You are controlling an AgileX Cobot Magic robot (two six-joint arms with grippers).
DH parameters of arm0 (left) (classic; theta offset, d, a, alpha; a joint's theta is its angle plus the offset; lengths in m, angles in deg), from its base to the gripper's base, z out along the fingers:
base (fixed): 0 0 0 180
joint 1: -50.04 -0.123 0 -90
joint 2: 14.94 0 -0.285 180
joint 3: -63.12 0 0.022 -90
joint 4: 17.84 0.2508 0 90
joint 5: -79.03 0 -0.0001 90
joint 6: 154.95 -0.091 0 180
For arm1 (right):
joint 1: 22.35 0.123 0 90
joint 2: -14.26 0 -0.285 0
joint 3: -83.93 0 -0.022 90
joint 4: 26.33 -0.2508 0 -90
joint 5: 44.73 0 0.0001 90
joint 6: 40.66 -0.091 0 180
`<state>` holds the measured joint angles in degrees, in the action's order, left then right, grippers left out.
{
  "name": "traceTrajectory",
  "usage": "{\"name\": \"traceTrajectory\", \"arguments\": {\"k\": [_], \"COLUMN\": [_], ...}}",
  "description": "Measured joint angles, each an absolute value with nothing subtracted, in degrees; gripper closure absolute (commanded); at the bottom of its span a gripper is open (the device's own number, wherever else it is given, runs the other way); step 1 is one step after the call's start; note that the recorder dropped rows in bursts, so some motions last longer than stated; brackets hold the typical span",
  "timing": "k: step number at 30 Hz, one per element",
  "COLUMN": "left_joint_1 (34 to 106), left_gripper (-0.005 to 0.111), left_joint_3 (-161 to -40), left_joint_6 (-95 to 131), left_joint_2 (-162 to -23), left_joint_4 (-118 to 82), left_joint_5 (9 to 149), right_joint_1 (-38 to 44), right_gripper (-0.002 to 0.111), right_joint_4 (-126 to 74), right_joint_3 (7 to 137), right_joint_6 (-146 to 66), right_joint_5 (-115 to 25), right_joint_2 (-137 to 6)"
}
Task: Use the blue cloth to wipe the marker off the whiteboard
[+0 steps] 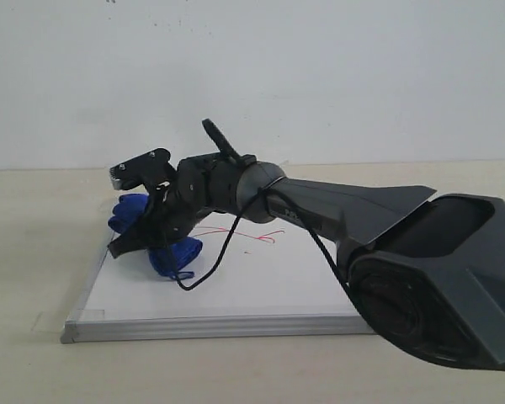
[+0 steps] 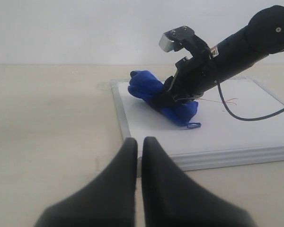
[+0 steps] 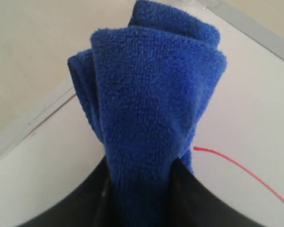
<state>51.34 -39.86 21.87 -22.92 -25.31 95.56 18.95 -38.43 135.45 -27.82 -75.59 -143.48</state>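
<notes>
**Exterior view.** We see the right gripper [image 1: 151,229] clamped on a deep blue fluffy microfibre cloth [image 1: 175,252]. The cloth bulges out on either side of the jaws and rests on the flat white board with a silver-grey metal frame [image 1: 261,290]. Thin red marker loops [image 1: 252,238] lie behind the gripper, toward its wrist.

**Left wrist view.** The left gripper [image 2: 139,142] sits off the board, jaws together on nothing. The cloth [image 2: 144,85] lies well ahead of it.

**Right wrist view.** The cloth [image 3: 151,94] fills the right gripper [image 3: 142,182] and stands beyond its tips. A red stroke [image 3: 241,168] runs just beside them on the board [image 3: 246,94].

We judge the cloth light, soft and compressible (it will fold and drag, not push stiffly). The hold therefore belongs across the roll's middle, leaving a broad pad below to press flat.
</notes>
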Motion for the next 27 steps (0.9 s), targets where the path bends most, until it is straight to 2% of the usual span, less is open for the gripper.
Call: {"name": "traceTrajectory", "arguments": {"k": [9, 17, 22, 27], "left_joint_1": [51.3, 51.3, 51.3, 51.3], "left_gripper": [0.103, 0.103, 0.103, 0.103], "left_joint_3": [-39.9, -39.9, -39.9, -39.9], "left_joint_6": [21.9, 21.9, 21.9, 21.9], "left_joint_2": [-22.9, -22.9, -22.9, -22.9], "left_joint_4": [-25.3, -25.3, -25.3, -25.3], "left_joint_5": [95.6, 95.6, 95.6, 95.6], "right_joint_1": [19.3, 18.3, 15.2, 14.3], "right_gripper": [0.109, 0.109, 0.109, 0.109], "right_joint_4": [-43.3, -42.4, -41.3, -43.3], "right_joint_3": [135.1, 135.0, 135.2, 135.2], "right_joint_6": [-9.8, -14.9, -19.6, -23.9], "right_joint_5": [-69.7, -67.0, -73.8, -74.8], "right_joint_2": [-144.2, -144.3, -144.1, -143.9]}}
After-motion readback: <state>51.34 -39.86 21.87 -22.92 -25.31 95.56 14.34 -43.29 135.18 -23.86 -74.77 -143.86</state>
